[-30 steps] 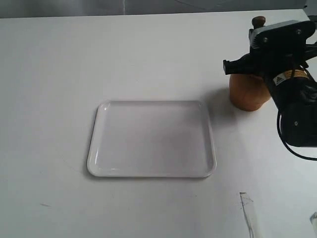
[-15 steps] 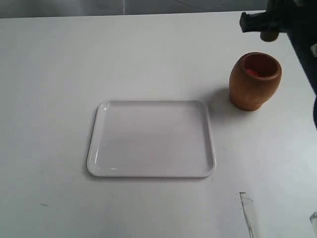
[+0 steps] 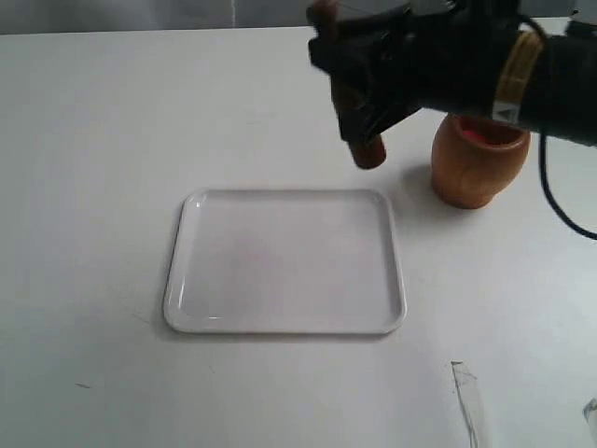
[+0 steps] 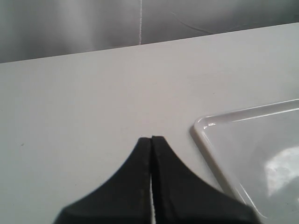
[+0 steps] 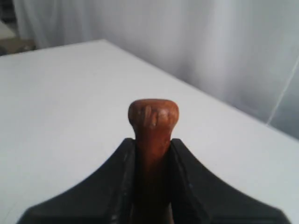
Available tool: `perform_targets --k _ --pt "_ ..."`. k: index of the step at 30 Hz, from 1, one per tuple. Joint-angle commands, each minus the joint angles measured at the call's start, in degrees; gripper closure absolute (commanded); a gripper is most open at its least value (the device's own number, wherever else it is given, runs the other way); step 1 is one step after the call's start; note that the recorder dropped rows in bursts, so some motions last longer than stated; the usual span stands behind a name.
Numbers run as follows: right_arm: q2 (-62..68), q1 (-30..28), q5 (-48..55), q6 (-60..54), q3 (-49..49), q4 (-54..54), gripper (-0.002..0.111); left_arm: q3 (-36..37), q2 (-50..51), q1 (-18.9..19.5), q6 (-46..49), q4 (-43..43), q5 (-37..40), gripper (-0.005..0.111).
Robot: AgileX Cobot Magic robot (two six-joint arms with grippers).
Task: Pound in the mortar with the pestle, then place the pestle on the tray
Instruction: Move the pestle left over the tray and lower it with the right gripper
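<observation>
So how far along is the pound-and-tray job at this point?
Pounding looks finished: the pestle is out of the mortar. In hand: the right gripper holds it in the air near the far right corner of the tray. Left to do: lay it on the tray, which holds nothing yet, and release. The left gripper sits shut.

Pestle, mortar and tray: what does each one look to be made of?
Pestle: looks like wood, dark reddish-brown and smooth, with small nicks on the knob. Mortar: also seems to be wood, lighter brown with a matte, mottled outside and a reddish inside. Tray: probably plastic, though glazed ceramic cannot be ruled out; it is white and glossy, with highlights along the rim.
</observation>
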Motion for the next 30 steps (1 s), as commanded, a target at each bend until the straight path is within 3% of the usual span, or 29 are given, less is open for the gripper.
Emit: perform_targets --k 1,9,17,30 --pt "8.62 3.36 3.39 12.63 -4.73 -11.69 0.108 0.03 -0.07 -0.44 -0.47 -0.42 -0.17 0.107" --pt "22.93 10.83 7.34 13.01 -11.64 -11.94 0.108 0.03 -0.07 -0.44 -0.47 -0.42 -0.17 0.107" --pt "28.35 15.23 13.94 13.26 -12.91 -13.22 0.108 0.03 -0.07 -0.44 -0.47 -0.42 -0.17 0.107" --pt "29.07 15.35 14.95 15.98 -12.91 -13.46 0.108 0.03 -0.07 -0.44 -0.47 -0.42 -0.17 0.107"
